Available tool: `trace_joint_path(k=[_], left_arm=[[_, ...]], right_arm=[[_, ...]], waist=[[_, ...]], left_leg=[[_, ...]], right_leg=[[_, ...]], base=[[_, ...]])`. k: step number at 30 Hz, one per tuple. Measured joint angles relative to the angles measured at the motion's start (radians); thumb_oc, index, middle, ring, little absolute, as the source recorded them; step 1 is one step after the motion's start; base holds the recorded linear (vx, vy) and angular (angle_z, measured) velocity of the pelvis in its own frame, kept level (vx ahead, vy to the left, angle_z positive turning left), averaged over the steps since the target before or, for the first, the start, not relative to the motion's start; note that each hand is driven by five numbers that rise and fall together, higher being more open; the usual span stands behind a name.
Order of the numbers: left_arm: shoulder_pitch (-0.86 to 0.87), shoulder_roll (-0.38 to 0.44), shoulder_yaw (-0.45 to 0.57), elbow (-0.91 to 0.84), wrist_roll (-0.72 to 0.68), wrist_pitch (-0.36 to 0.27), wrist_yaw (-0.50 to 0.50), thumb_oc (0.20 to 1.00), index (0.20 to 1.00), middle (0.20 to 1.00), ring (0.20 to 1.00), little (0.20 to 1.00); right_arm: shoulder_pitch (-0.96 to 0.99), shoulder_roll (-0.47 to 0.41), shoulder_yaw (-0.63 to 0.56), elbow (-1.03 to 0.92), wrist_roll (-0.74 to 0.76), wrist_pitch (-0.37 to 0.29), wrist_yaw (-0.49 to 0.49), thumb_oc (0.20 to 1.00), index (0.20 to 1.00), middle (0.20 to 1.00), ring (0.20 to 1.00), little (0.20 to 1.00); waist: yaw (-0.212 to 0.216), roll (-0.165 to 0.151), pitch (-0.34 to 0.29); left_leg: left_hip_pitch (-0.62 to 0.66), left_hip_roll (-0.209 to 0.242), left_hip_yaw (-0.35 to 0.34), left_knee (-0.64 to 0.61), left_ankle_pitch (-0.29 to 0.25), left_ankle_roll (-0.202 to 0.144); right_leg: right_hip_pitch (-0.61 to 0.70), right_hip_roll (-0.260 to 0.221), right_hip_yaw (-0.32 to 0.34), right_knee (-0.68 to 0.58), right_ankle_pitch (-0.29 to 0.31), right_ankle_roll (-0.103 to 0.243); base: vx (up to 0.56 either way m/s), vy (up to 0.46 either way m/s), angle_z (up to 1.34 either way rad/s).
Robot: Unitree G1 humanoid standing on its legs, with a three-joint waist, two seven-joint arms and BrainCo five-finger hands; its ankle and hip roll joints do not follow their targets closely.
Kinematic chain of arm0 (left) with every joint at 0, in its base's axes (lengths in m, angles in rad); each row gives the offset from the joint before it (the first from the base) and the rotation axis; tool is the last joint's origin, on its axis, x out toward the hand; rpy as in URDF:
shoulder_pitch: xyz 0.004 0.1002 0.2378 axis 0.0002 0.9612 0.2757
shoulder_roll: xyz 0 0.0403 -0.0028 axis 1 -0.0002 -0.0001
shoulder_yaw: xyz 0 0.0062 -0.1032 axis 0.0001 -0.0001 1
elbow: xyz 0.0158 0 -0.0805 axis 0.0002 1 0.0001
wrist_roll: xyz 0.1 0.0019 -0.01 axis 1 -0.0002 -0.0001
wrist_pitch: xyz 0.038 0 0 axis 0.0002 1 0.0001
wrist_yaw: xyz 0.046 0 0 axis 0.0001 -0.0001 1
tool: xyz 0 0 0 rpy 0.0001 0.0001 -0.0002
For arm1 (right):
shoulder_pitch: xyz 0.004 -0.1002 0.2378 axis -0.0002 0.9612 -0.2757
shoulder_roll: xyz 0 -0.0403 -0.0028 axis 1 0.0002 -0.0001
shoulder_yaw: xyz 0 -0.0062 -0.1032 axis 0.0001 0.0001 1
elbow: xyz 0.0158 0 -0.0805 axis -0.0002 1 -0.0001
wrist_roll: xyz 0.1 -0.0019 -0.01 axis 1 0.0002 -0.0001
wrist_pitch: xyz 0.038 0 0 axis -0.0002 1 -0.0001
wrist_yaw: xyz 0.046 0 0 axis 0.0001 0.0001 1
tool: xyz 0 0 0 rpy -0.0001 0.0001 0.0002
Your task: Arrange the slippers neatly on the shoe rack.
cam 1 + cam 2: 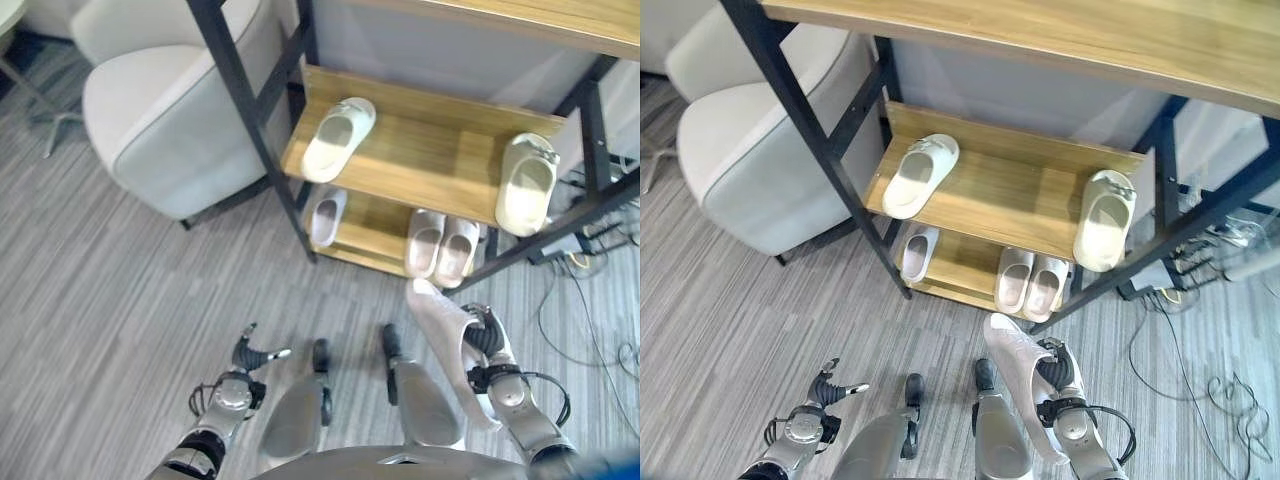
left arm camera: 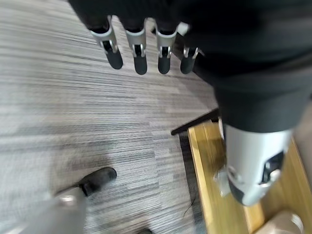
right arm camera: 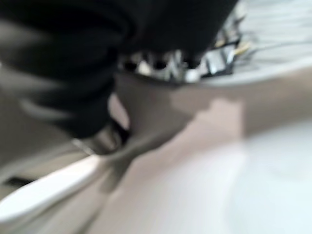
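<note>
Slippers of pale pink foam: one [image 1: 445, 325] is clamped in the right hand [image 1: 488, 345], held above the grey striped carpet [image 1: 110, 300] just before the wood-and-black-metal shoe rack [image 1: 430, 150]. A pink pair [image 1: 441, 246] and single [image 1: 325, 216] lie on its bottom shelf; two cream slippers [image 1: 339, 138] [image 1: 527, 182] lie above. Left hand [image 2: 141, 46], fingers straight and apart, hangs over carpet.

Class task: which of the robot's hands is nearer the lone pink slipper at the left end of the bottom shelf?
Left. The left hand hovers empty over the floor, just ahead of that pink slipper. The right hand, gripping another slipper, is further off to the right.
</note>
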Motion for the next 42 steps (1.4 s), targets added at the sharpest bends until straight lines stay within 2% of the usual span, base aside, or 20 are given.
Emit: trace_joint_path(k=[1,2,3,6,7,8,9,10,14,16,18,20,21,23,24,25,28,29,34,42], left_arm=[[0.009,-0.005,0.002,0.000,-0.001,0.000,-0.001,1.000,1.000,1.000,1.000,1.000],[0.047,-0.021,0.015,0.005,-0.017,0.000,0.000,1.000,1.000,1.000,1.000,1.000],[0.054,-0.025,0.024,0.007,-0.024,-0.002,0.001,1.000,1.000,1.000,1.000,1.000],[0.072,-0.035,0.021,0.004,-0.059,-0.016,0.001,1.000,1.000,1.000,1.000,1.000],[0.068,-0.037,0.009,0.004,-0.085,-0.018,0.002,1.000,1.000,1.000,1.000,1.000],[0.042,-0.037,0.005,0.003,-0.090,-0.018,0.003,1.000,1.000,1.000,1.000,1.000],[0.032,-0.040,0.003,-0.004,-0.103,-0.019,0.003,1.000,1.000,1.000,1.000,1.000],[0.032,-0.040,0.003,-0.004,-0.112,-0.019,0.003,1.000,1.000,1.000,1.000,1.000],[0.006,-0.036,0.002,-0.003,-0.132,-0.021,0.012,1.000,1.000,1.000,1.000,1.000],[-0.029,-0.036,0.002,0.006,-0.143,-0.022,0.014,1.000,1.000,1.000,1.000,1.000],[-0.055,-0.036,0.004,0.008,-0.168,-0.023,0.015,1.000,1.000,1.000,1.000,1.000],[-0.079,-0.039,0.011,0.016,-0.215,-0.024,0.018,1.000,1.000,1.000,1.000,1.000],[-0.076,-0.046,0.027,0.038,-0.246,-0.026,0.019,1.000,1.000,1.000,1.000,1.000],[-0.078,-0.056,0.060,0.090,-0.270,-0.027,0.021,1.000,1.000,1.000,1.000,1.000],[-0.081,-0.058,0.062,0.108,-0.297,-0.027,0.023,1.000,1.000,1.000,1.000,1.000],[-0.091,-0.058,0.062,0.113,-0.318,-0.028,0.023,1.000,1.000,1.000,1.000,1.000],[-0.141,-0.054,0.062,0.101,-0.353,-0.044,0.043,1.000,1.000,1.000,1.000,1.000],[-0.153,-0.051,0.061,0.093,-0.363,-0.046,0.046,1.000,1.000,1.000,1.000,1.000],[-0.202,0.011,0.049,0.053,-0.375,-0.075,0.059,1.000,1.000,1.000,1.000,1.000],[-0.208,0.042,0.046,-0.011,-0.474,-0.088,0.056,1.000,1.000,1.000,1.000,1.000]], right_arm=[[-0.003,-0.017,0.010,-0.009,-0.002,-0.002,0.004,0.200,0.200,0.200,0.200,0.200],[-0.022,-0.067,0.053,-0.013,-0.010,-0.009,0.015,0.200,0.200,0.200,0.200,0.200],[-0.026,-0.079,0.063,-0.023,-0.016,-0.008,0.017,0.200,0.200,0.200,0.200,0.200],[-0.026,-0.109,0.089,-0.037,-0.054,-0.010,0.023,0.200,0.200,0.200,0.200,0.200],[-0.035,-0.110,0.088,-0.034,-0.061,-0.015,0.020,0.200,0.200,0.200,0.200,0.200],[-0.033,-0.107,0.091,-0.024,-0.062,-0.015,0.019,0.200,0.200,0.200,0.200,0.200],[-0.043,-0.107,0.102,-0.018,-0.064,-0.015,0.019,0.200,0.200,0.200,0.200,0.200],[-0.047,-0.107,0.107,-0.018,-0.067,-0.015,0.018,0.200,0.200,0.200,0.200,0.200],[-0.076,-0.107,0.124,-0.022,-0.081,-0.015,0.015,0.200,0.200,0.200,0.200,0.200],[-0.121,-0.087,0.144,0.020,-0.081,-0.005,0.014,0.200,0.200,0.200,0.200,0.200],[-0.159,-0.079,0.161,0.034,-0.082,0.000,0.014,0.200,0.200,0.200,0.200,0.200],[-0.199,-0.071,0.175,0.038,-0.082,0.005,0.011,0.200,0.200,0.200,0.200,0.200],[-0.205,-0.070,0.179,0.027,-0.095,0.002,0.011,0.200,0.200,0.200,0.200,0.200],[-0.223,-0.070,0.200,0.031,-0.100,0.003,0.007,0.200,0.200,0.200,0.200,0.200],[-0.225,-0.073,0.210,0.034,-0.105,0.004,0.004,0.200,0.200,0.200,0.200,0.200],[-0.236,-0.070,0.211,0.045,-0.111,0.007,-0.001,0.200,0.200,0.200,0.200,0.200],[-0.258,-0.065,0.244,0.097,-0.109,0.021,-0.012,0.200,0.200,0.200,0.200,0.200],[-0.266,-0.062,0.250,0.110,-0.109,0.026,-0.019,0.200,0.200,0.200,0.200,0.200],[-0.393,-0.019,0.236,0.203,-0.105,0.039,-0.079,0.200,0.200,0.200,0.200,0.200],[-0.526,-0.016,0.202,0.232,-0.080,0.071,-0.157,0.200,0.200,0.200,0.200,0.200]], waist=[[0.009,0.007,-0.002],[0.019,0.037,-0.019],[0.017,0.037,-0.022],[0.028,0.031,-0.035],[0.018,0.035,-0.038],[0.019,0.023,-0.031],[0.039,0.016,-0.027],[0.039,0.020,-0.026],[0.041,0.015,-0.005],[0.050,-0.003,0.024],[0.076,-0.009,0.063],[0.103,0.009,0.105],[0.133,0.026,0.108],[0.134,0.038,0.116],[0.129,0.045,0.117],[0.129,0.045,0.121],[0.127,0.048,0.124],[0.128,0.047,0.125],[0.133,0.038,0.128],[0.149,0.044,0.141]], left_leg=[[0.015,0.007,-0.001,0.037,-0.024,-0.007],[0.086,0.064,-0.007,-0.029,-0.077,-0.028],[0.096,0.074,-0.009,-0.050,-0.088,-0.016],[0.110,0.113,-0.029,-0.061,-0.080,-0.032],[0.051,0.134,-0.024,0.040,-0.041,-0.073],[0.013,0.134,-0.001,0.102,-0.019,-0.103],[-0.046,0.157,0.091,0.193,-0.006,-0.098],[-0.053,0.177,0.138,0.197,-0.018,-0.087],[-0.044,0.166,0.179,0.006,-0.012,-0.099],[-0.046,0.150,0.159,-0.103,0.009,-0.115],[-0.047,0.154,0.156,-0.172,0.018,-0.123],[-0.073,0.181,0.112,-0.166,0.029,-0.136],[-0.073,0.202,0.103,-0.169,0.031,-0.136],[-0.078,0.208,0.105,-0.136,0.034,-0.135],[-0.090,0.204,0.106,-0.116,0.034,-0.135],[-0.112,0.197,0.107,-0.104,0.062,-0.128],[-0.168,0.175,0.137,-0.085,0.151,-0.068],[-0.171,0.162,0.140,-0.086,0.157,-0.057],[-0.205,0.108,0.163,-0.069,0.148,-0.018],[-0.337,0.094,0.160,0.014,0.128,-0.005]], right_leg=[[0.004,0.012,-0.002,-0.008,0.004,-0.005],[0.010,0.055,-0.025,-0.005,0.026,-0.025],[0.011,0.064,-0.025,0.007,0.028,-0.042],[0.014,0.093,-0.065,0.047,0.020,-0.117],[0.015,0.099,-0.119,0.055,-0.003,-0.171],[0.013,0.091,-0.134,0.059,-0.011,-0.183],[0.017,0.090,-0.157,0.054,-0.010,-0.211],[0.025,0.096,-0.167,0.046,-0.011,-0.224],[0.028,0.097,-0.171,-0.004,-0.007,-0.213],[0.043,0.105,-0.142,-0.052,0.019,-0.176],[0.070,0.122,-0.105,-0.085,0.031,-0.162],[0.094,0.163,-0.064,-0.085,0.048,-0.148],[0.096,0.187,-0.045,-0.074,0.031,-0.171],[0.083,0.197,-0.045,-0.045,0.017,-0.194],[0.055,0.200,-0.045,-0.012,0.009,-0.225],[0.011,0.197,-0.033,0.026,-0.007,-0.224],[-0.071,0.175,-0.009,0.101,-0.040,-0.169],[-0.081,0.163,-0.005,0.117,-0.050,-0.161],[-0.129,0.105,0.005,0.170,-0.091,-0.120],[-0.272,0.092,0.004,0.279,-0.132,-0.119]], base=[[0.15,-0.272,-0.25],[0.10,-0.192,-0.17],[0.13,-0.293,0.07],[0.02,-0.278,0.50],[0.02,-0.251,0.92],[0.05,-0.152,0.90],[0.06,-0.131,0.46],[0.04,-0.080,0.30],[0.10,-0.007,0.18],[0.19,0.042,0.08],[0.23,0.126,-0.15],[0.24,0.184,-0.55],[0.09,0.146,-0.96],[0.04,0.168,-0.79],[-0.01,0.130,-0.50],[0.00,0.122,-0.47],[0.00,0.114,-0.25],[-0.01,0.081,0.04],[-0.01,0.076,0.09],[-0.03,0.037,0.03]])
